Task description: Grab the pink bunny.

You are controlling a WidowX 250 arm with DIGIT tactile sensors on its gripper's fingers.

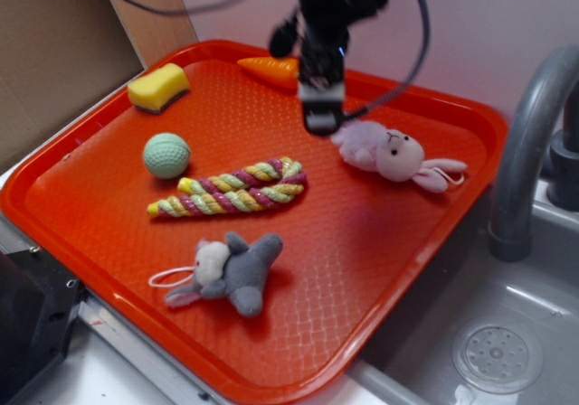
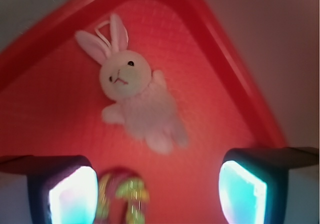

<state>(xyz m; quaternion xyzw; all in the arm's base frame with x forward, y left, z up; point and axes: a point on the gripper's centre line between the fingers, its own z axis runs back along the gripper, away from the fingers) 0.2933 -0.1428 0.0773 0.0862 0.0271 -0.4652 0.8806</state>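
The pink bunny (image 1: 391, 155) lies flat on the red tray (image 1: 398, 242) at its right side, ears toward the sink. In the wrist view the pink bunny (image 2: 135, 96) lies face up, ears toward the top left, a thin loop string by them. My gripper (image 1: 323, 120) hangs above the tray just left of the bunny's body. Seen from the wrist, the gripper (image 2: 157, 191) is open, its two fingers wide apart, nothing between them. The bunny lies ahead of the fingertips, apart from them.
On the tray also lie a striped rope toy (image 1: 237, 190), a green ball (image 1: 166, 155), a yellow sponge (image 1: 158, 87), an orange carrot (image 1: 269, 67) and a grey plush animal (image 1: 231, 269). A grey faucet (image 1: 525, 161) and sink (image 1: 498, 351) stand to the right. The rope toy (image 2: 122, 194) shows between the fingers.
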